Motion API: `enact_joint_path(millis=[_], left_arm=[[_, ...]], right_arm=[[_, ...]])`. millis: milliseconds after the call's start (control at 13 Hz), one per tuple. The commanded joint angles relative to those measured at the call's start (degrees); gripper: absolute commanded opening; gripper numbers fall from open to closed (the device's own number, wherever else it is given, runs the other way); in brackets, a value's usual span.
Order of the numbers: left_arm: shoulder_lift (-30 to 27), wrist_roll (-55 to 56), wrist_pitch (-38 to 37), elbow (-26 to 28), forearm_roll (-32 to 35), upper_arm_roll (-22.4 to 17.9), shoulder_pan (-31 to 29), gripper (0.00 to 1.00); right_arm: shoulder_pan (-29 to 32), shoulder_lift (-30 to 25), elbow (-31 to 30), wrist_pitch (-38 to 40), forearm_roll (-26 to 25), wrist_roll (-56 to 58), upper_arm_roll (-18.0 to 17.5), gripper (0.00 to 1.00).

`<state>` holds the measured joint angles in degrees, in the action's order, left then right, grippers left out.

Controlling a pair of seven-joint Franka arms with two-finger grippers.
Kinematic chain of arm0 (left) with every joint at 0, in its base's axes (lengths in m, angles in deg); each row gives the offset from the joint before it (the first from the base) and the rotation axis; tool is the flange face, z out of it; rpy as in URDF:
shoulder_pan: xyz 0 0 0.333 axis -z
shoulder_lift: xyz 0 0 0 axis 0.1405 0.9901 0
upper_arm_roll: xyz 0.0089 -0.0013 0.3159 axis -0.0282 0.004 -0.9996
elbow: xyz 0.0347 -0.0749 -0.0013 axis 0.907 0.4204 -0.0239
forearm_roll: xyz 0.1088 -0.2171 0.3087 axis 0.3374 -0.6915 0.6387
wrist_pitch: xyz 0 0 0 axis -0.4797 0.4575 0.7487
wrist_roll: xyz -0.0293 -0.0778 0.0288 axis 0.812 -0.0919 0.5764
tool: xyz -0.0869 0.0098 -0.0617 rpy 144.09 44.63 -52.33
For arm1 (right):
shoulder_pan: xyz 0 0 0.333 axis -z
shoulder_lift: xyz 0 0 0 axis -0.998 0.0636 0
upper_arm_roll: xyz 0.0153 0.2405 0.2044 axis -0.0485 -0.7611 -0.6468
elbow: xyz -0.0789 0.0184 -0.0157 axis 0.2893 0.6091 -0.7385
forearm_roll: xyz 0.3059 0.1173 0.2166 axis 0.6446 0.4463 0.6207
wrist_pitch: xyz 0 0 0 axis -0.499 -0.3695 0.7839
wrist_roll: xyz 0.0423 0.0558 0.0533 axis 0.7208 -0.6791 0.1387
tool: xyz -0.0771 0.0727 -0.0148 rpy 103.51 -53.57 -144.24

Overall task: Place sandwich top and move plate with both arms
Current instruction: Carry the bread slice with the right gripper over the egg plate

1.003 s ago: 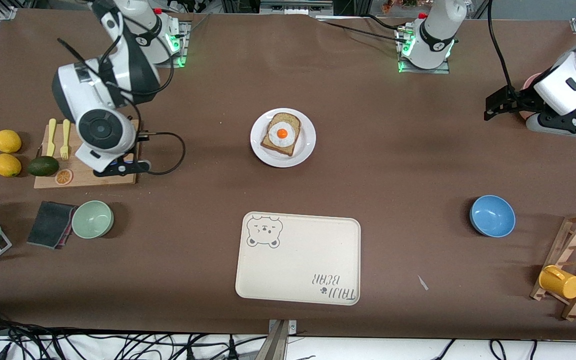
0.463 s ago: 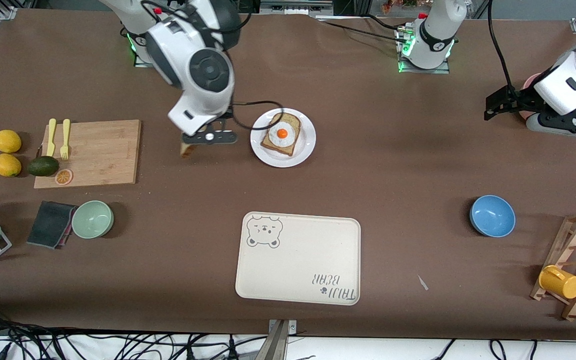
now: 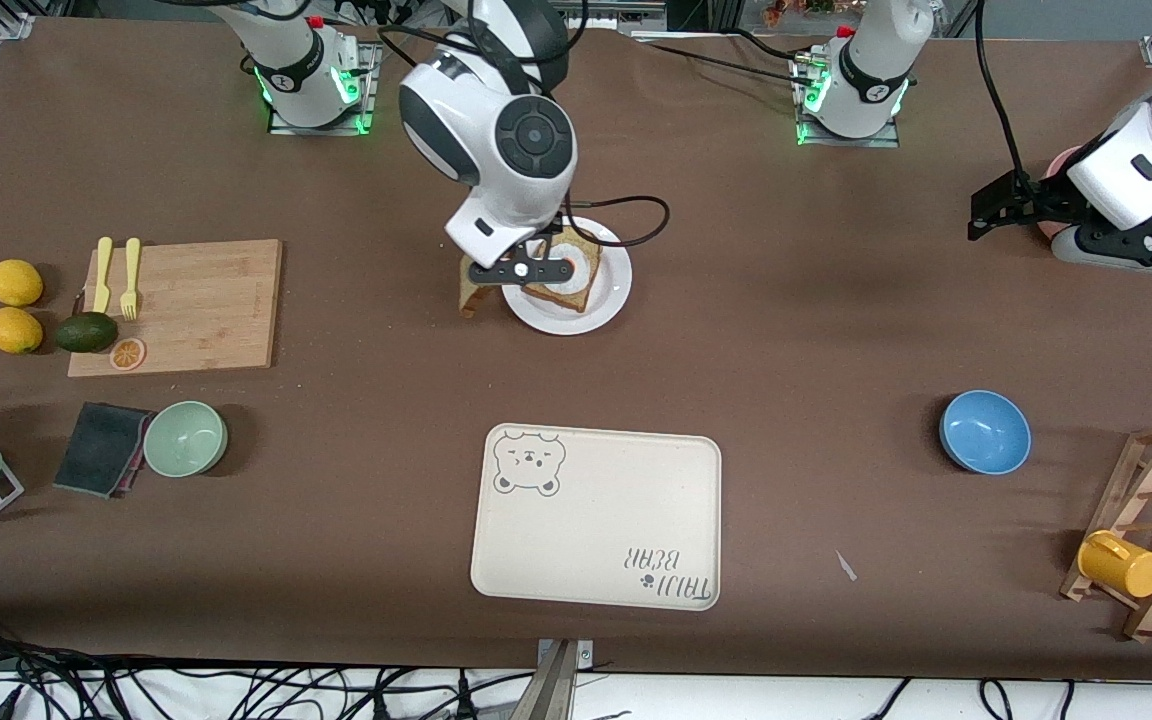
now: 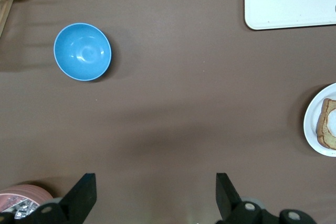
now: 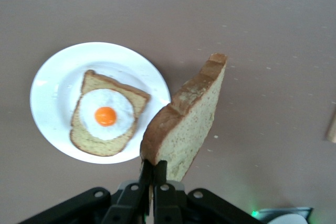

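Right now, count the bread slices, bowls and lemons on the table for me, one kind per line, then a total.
Bread slices: 2, the sandwich top held by the right gripper and the egg slice.
Bowls: 2, green and blue.
Lemons: 2.
Total: 6.

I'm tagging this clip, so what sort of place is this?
Probably a robotics lab staged as a kitchen table: two bench-mounted arms, a white plate with egg toast, a cutting board and a bear tray.

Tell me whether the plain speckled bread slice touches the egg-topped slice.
Apart: the right wrist view shows the plain slice hanging in the right gripper, clear of the egg slice.
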<state>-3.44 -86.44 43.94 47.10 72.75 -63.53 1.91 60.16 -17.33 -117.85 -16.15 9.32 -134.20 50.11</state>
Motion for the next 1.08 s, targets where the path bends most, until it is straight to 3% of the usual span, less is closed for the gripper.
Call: enact_joint_path(millis=[0,849,926,1003], left_arm=[[-0.1,0.6,-1.2,-1.1,2.1,0.3,0.1,1.00],[-0.1,0.7,-1.2,-1.1,2.1,0.4,0.1,1.00],[-0.1,0.7,-1.2,-1.1,2.1,0.3,0.1,1.00],[-0.1,0.7,-1.2,-1.1,2.1,0.3,0.1,1.00]], right_arm=[[-1.8,3.3,3.4,-2.1,0.8,-0.3,0.3,0.00],[-5.4,9.6,4.2,-9.2,1.8,-0.1,0.3,0.00],[-5.5,10.0,4.1,-10.5,1.6,-0.8,0.3,0.99],[-6.0,10.2,4.0,-11.3,1.2,-0.2,0.3,1.00]])
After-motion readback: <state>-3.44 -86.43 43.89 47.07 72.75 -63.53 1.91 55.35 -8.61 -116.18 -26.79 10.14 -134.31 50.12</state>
